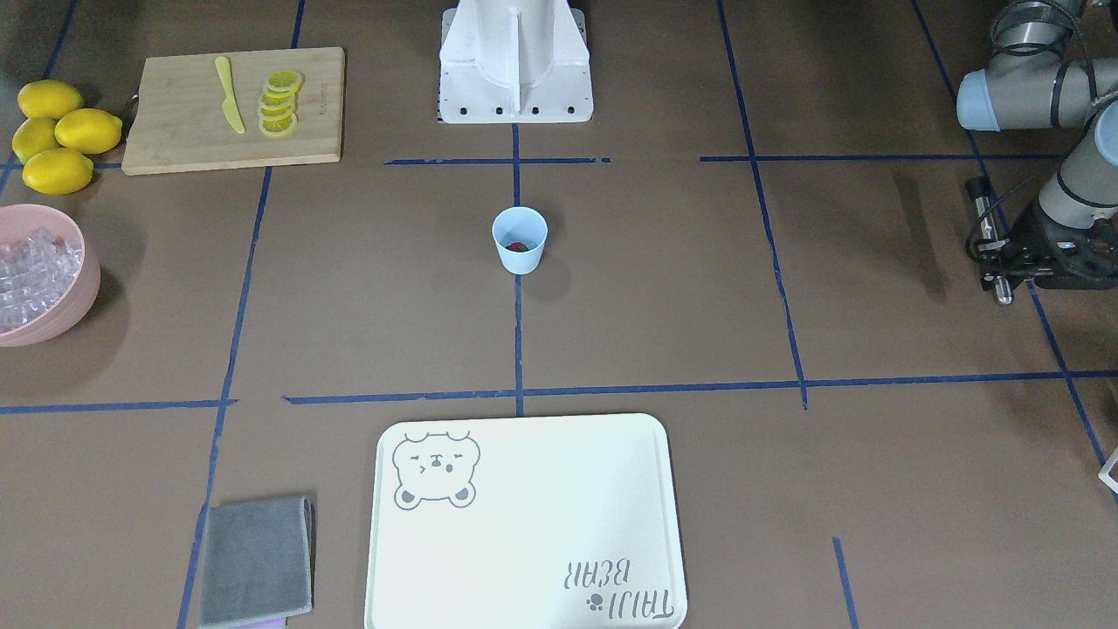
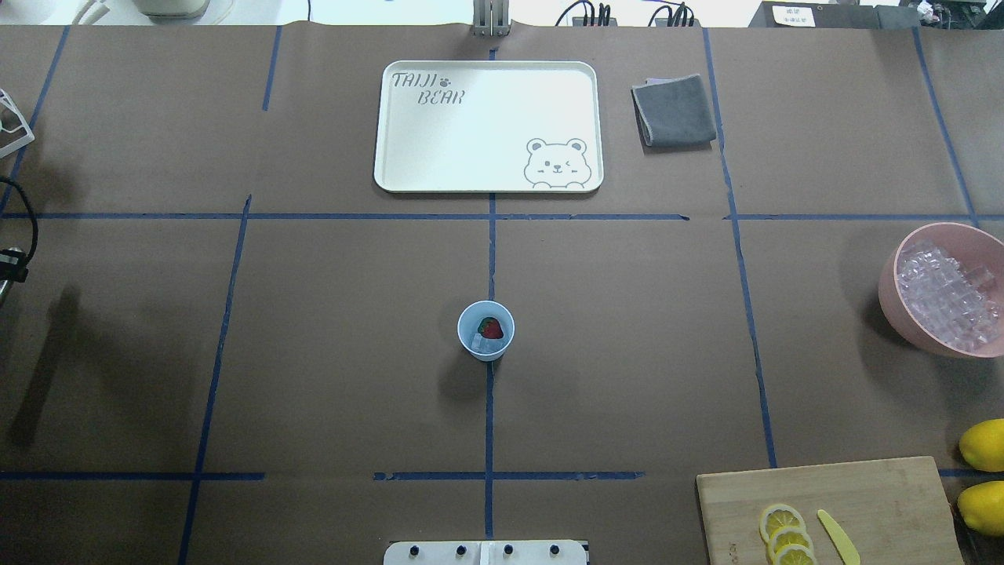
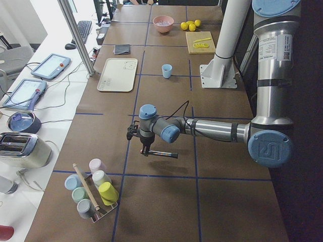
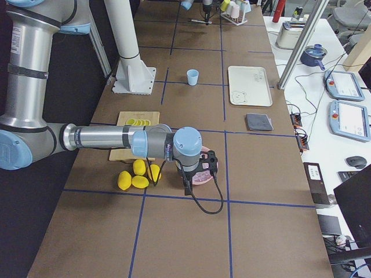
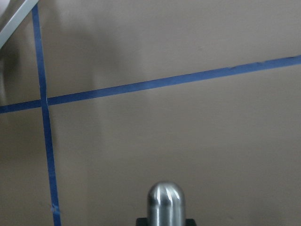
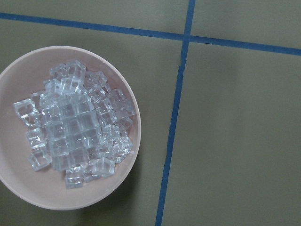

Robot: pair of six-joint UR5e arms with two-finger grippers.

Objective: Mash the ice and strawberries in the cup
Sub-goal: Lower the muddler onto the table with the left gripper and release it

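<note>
Clamping my left gripper (image 1: 1006, 262) on the metal masher (image 1: 990, 229), held level and off to the side, about to be set down. My right gripper (image 4: 195, 171): it's wide open. It hovers over the pink bowl (image 6: 16, 186) of spare cubes (image 6: 75, 127). The cup (image 2: 486, 330) sits mid-table with strawberry (image 2: 491, 327) and ice (image 2: 479, 342) inside, well apart from both.

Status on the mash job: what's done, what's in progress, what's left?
Done: the strawberry and some ice sit in the cup.
In hand: the left tool is shut on a metal rod, off to the robot's left and well apart from the cup.
Left: setting the rod down on the table and letting go; the strawberry looks whole.
</note>
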